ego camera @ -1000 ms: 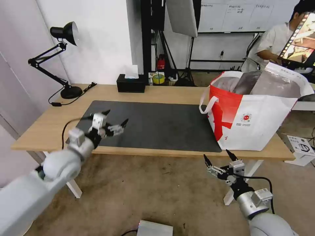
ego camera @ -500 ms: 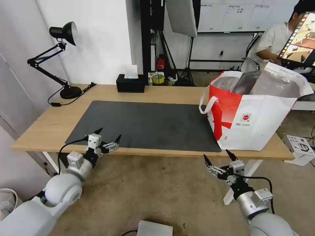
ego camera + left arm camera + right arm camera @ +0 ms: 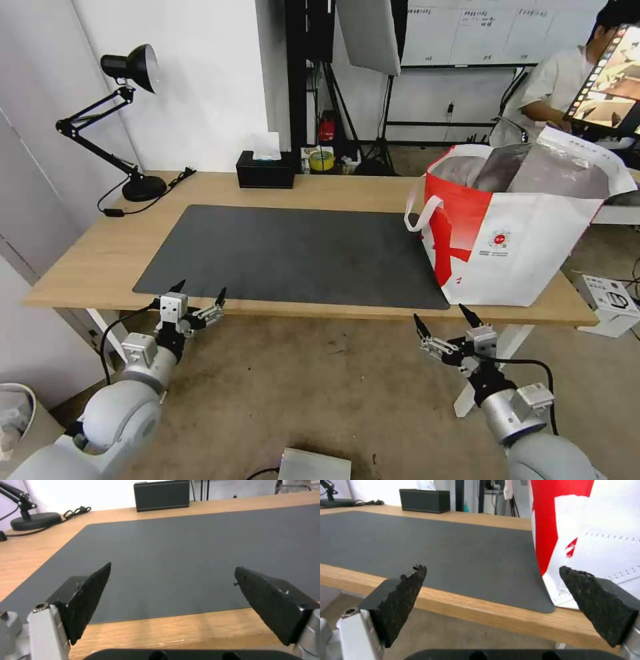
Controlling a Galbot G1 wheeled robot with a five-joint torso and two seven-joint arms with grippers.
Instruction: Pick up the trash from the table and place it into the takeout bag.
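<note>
Standing at the table's [image 3: 87, 260] right end, the bag [image 3: 527, 227] is seen upright, partly on the mat [image 3: 300, 253]. Both grippers (left [image 3: 199, 297], right [image 3: 443, 320]) are held at the near edge, jaws spread wide, nothing gripped. No trash can be made out in the bag.

Studio-like lab: softbox [image 3: 369, 33], whiteboard [image 3: 467, 30]

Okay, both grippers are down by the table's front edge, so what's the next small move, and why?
Probably none beyond holding both arms low. The dark mat is bare, the takeout bag stands upright on the table, and the left gripper and right gripper both hang open and empty at the front edge, so nothing seems left to pick.
</note>
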